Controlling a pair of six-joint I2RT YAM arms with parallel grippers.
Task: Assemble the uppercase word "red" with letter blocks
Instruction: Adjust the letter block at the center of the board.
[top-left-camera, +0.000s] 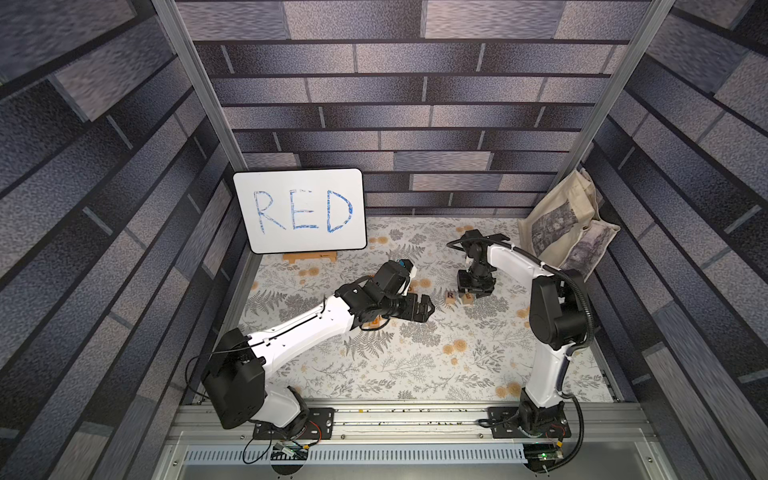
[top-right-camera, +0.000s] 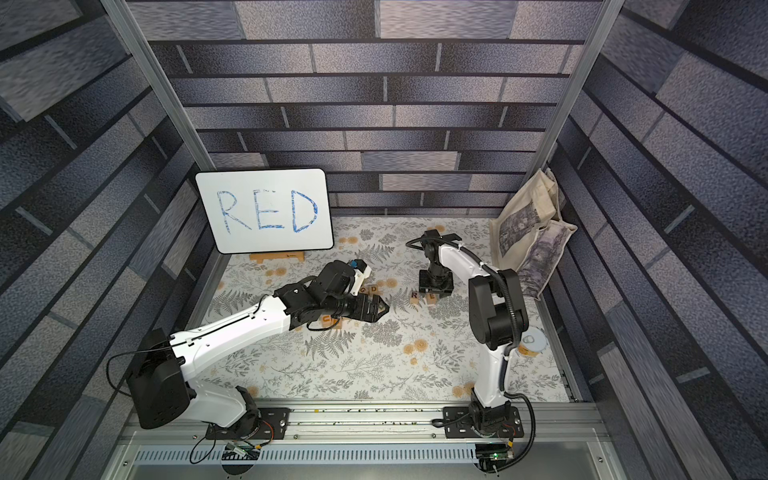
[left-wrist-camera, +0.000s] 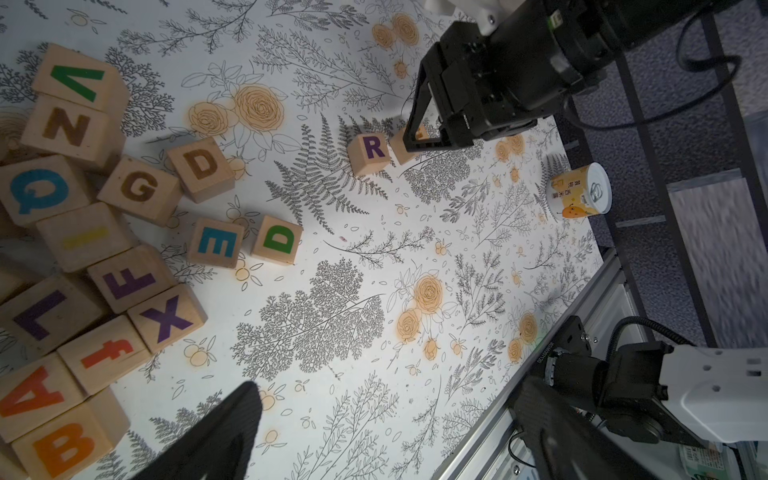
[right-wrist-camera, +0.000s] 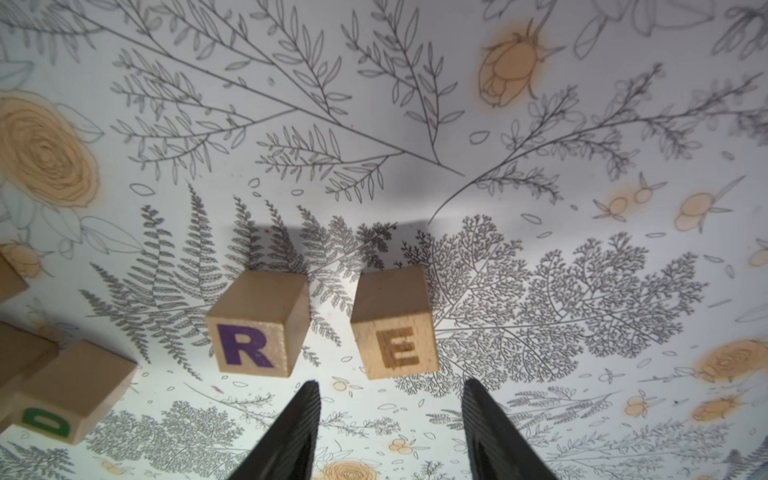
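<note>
Two letter blocks stand side by side on the flowered mat: a purple R (right-wrist-camera: 253, 324) and, right of it, a brownish E (right-wrist-camera: 395, 324). Both top views show them, R (top-left-camera: 450, 297) and E (top-right-camera: 432, 297). My right gripper (right-wrist-camera: 390, 386) is open just above the E, its fingers apart and holding nothing. The green D block (left-wrist-camera: 277, 240) lies apart to the left, beside a blue E block (left-wrist-camera: 216, 245). My left gripper (left-wrist-camera: 386, 415) (top-left-camera: 428, 307) hovers wide open and empty over bare mat, left of the R.
A pile of several other letter blocks (left-wrist-camera: 83, 249) lies under the left arm. The white board with RED (top-left-camera: 300, 210) leans at the back left. A tote bag (top-left-camera: 569, 228) stands at the back right. A small can (top-right-camera: 534, 340) sits near the right edge.
</note>
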